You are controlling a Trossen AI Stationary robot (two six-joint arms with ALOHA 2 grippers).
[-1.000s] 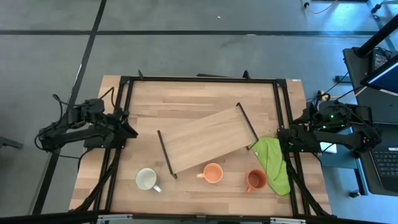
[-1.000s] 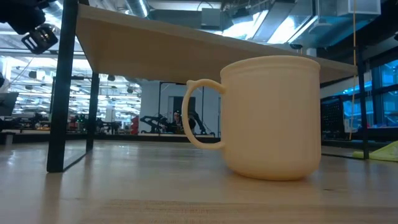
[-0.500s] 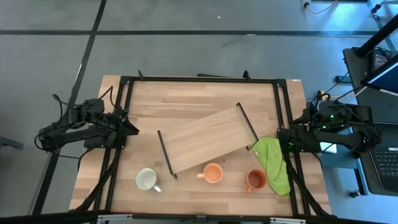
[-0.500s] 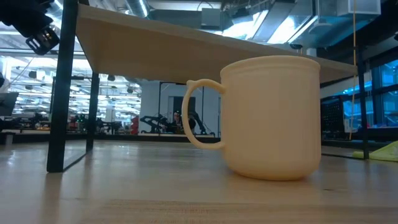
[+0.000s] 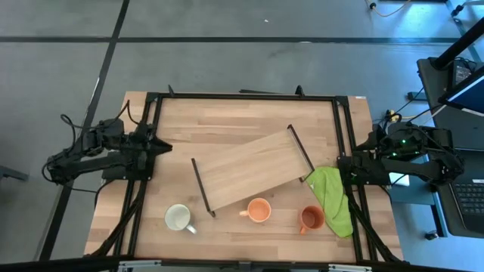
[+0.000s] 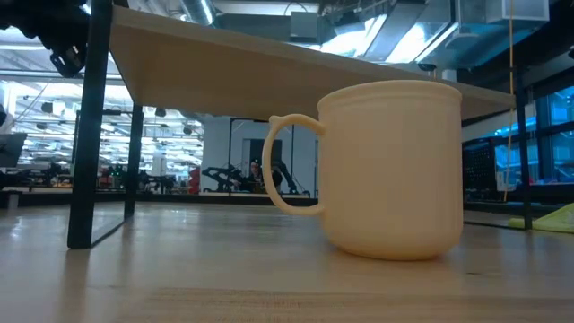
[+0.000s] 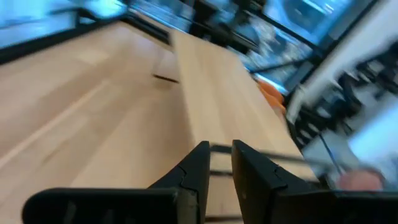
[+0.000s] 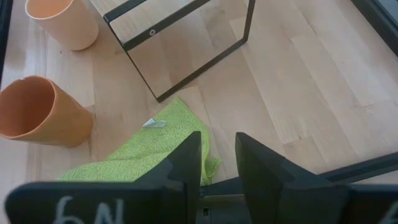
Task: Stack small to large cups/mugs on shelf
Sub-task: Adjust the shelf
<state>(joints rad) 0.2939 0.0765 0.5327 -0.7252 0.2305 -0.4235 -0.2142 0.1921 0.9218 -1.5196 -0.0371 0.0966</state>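
Left tool (image 5: 157, 143) at the desk's (image 5: 227, 113) left edge, fingers slightly apart, gripping nothing, right tool (image 8: 217, 163) likewise over the lime cloth (image 5: 333, 198), three mugs, white (image 5: 178, 217), light orange (image 5: 259, 209), dark orange (image 5: 311, 219), lined up before the bare shelf (image 5: 249, 170)

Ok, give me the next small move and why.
Probably swing the left hand toward the white mug: all three mugs stand on the table in front of the empty shelf, neither hand holds anything, and that mug is on the left side.

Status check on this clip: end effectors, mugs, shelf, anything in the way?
Left end effector and right end effector at table edges, holding nothing. Three mugs on tabletop, shelf bare. Green cloth beside shelf's right leg.
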